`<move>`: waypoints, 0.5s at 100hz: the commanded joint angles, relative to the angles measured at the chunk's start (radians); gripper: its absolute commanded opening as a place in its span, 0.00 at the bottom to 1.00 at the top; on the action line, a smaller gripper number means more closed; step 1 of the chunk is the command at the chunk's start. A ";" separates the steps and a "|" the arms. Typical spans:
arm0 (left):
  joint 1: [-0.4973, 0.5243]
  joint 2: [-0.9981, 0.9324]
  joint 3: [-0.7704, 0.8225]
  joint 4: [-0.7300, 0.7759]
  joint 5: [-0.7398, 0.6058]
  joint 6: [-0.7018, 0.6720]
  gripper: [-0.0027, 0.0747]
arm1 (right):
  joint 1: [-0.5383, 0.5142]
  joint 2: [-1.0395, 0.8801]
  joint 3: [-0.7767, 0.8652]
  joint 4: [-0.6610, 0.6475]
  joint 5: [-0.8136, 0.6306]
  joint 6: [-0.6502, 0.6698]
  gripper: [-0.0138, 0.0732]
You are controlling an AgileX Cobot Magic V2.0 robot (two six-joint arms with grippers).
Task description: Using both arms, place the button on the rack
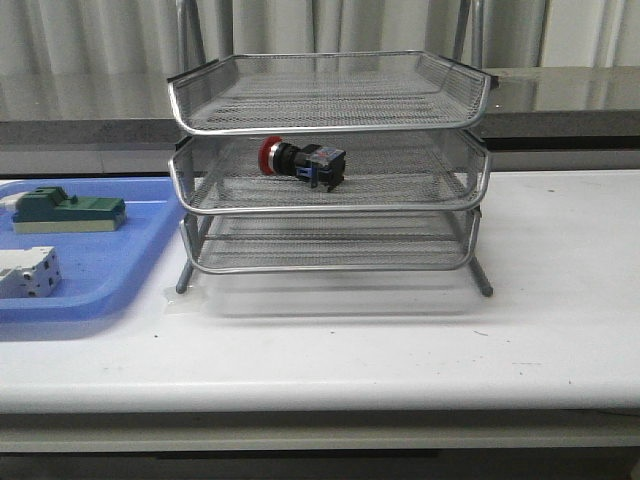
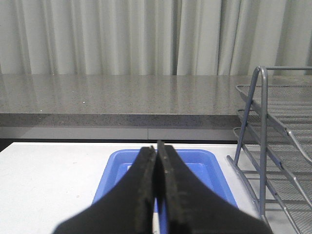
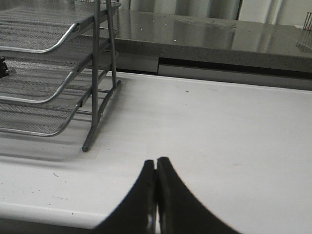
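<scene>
Button lies on its side in rack's middle tier, near the front lip — I judge a bump could roll it. Left claw and right claw pinched closed, empty.

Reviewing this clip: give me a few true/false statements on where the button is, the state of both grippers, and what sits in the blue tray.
1. The button lies on the middle tier of the rack. True.
2. The left gripper is open. False: its fingers are closed together, holding nothing.
3. The right gripper is shut above bare table, beside the rack. True.
4. The button stands upright on its red cap. False: it lies on its side, cap pointing toward the blue tray.
5. The blue tray holds a green-topped block and a white block. True.
</scene>
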 commanded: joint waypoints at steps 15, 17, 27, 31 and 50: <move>0.001 0.007 -0.031 0.001 -0.063 0.001 0.01 | -0.007 -0.018 0.002 0.000 -0.083 -0.009 0.05; 0.001 0.007 -0.031 0.001 -0.063 0.001 0.01 | -0.007 -0.018 0.002 0.000 -0.083 -0.009 0.05; 0.001 0.007 -0.031 0.001 -0.063 0.001 0.01 | -0.007 -0.018 0.002 0.000 -0.083 -0.009 0.05; 0.001 0.007 -0.031 0.001 -0.063 0.001 0.01 | -0.007 -0.018 0.002 0.000 -0.083 -0.009 0.05; 0.001 0.007 -0.031 0.174 -0.031 -0.053 0.01 | -0.007 -0.018 0.002 0.000 -0.083 -0.009 0.05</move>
